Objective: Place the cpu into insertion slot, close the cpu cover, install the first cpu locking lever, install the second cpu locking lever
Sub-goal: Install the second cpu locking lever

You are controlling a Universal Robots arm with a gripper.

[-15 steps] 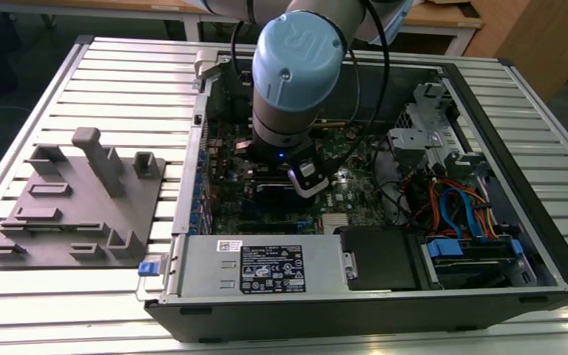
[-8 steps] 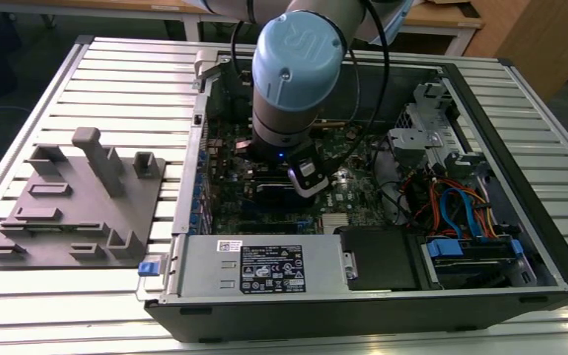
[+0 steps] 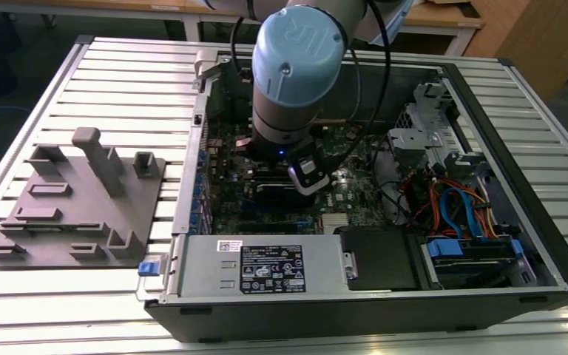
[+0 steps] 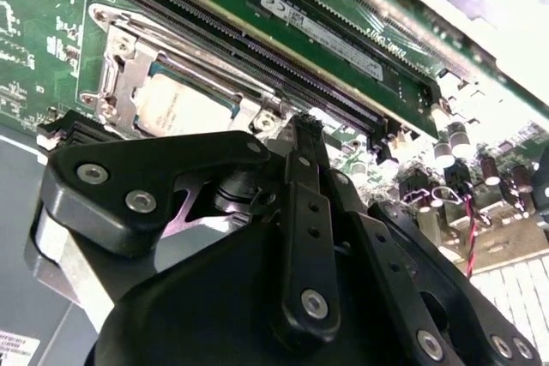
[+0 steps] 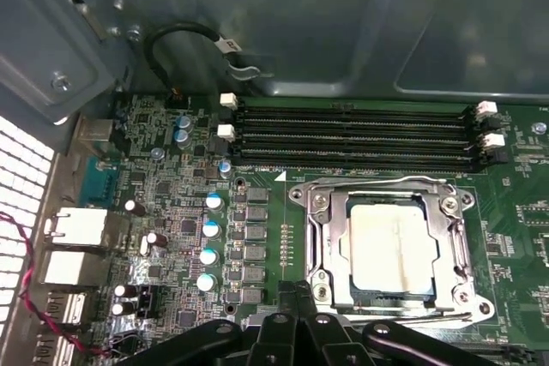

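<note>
We see the cpu [image 5: 390, 246] seated in the insertion slot [image 5: 336, 250] on the green motherboard [image 5: 171, 212], with the cpu cover [image 5: 455, 237] closed over it as a silver frame (memory slots [image 5: 352, 135] run just beside). The claw [image 5: 300, 293] hangs at the socket's edge, fingers pressed together, gripping nothing.

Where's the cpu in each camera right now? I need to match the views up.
Exterior view: hidden behind the arm over the green board.
First wrist view: the cpu sits in its socket under the closed metal cover, just past the gripper.
Second wrist view: the cpu, beyond the gripper.
Shared landmark: the long black memory slots beside it.
</note>
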